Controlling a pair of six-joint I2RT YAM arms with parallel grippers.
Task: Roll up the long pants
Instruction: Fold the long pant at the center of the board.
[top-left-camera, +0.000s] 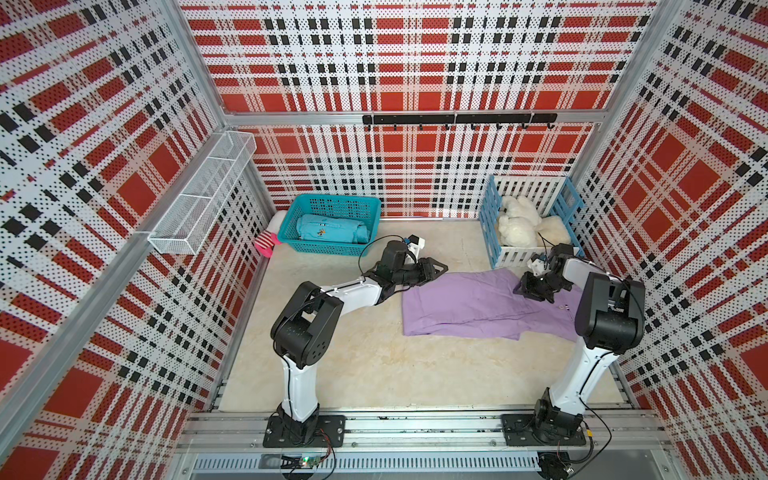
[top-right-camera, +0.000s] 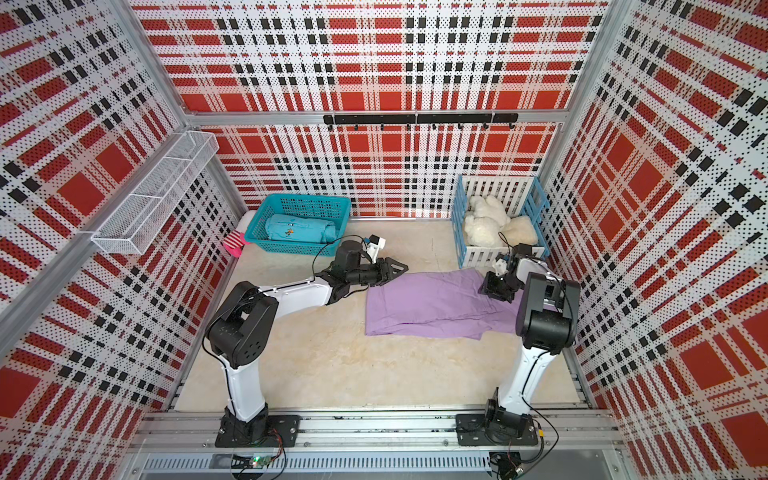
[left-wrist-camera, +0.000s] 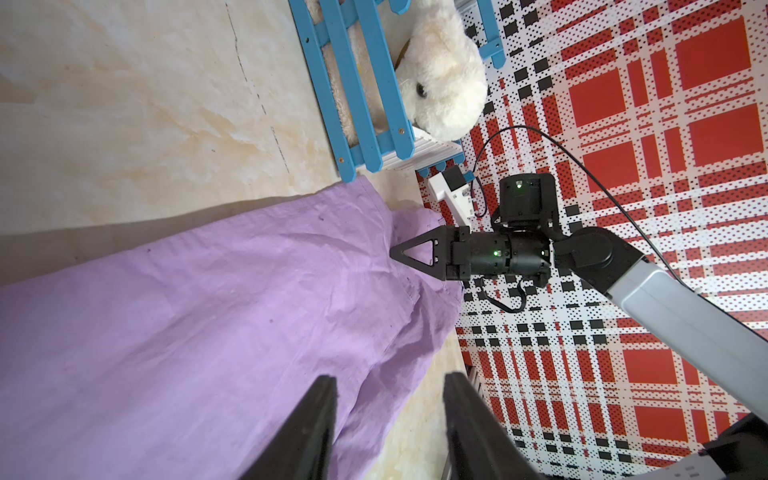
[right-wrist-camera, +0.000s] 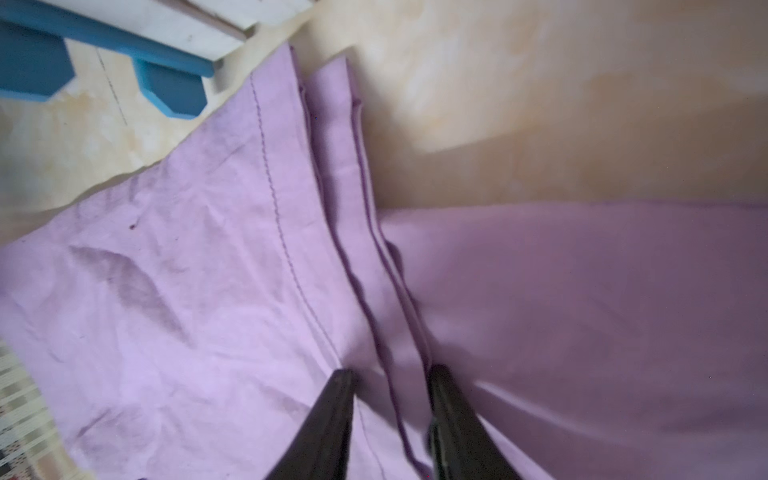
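Beige marbled surface (top-left-camera: 353, 365) boxed in by red plaid walls (top-left-camera: 415, 62), broad open stretch toward the arm bases (top-left-camera: 305, 430). Long pants (top-left-camera: 469, 307) spread flat on the right half, far corner just beside the blue-and-white slatted crate (top-left-camera: 493, 232), well apart from the teal basket (top-left-camera: 328, 248). Left jaws apart, poised at the far left edge. Right jaws apart, planted astride stacked stitched edges (right-wrist-camera: 361, 232).

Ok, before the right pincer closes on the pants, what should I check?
1. Pants lying flat: ok.
2. Right pincer straddling the hem edges: ok.
3. Right pincer shut on the pants: not ok, jaws apart.
4. Left pincer open and empty, by the pants' far edge: ok.
5. Pants clear of the crate: cannot tell; one corner lies very near it.
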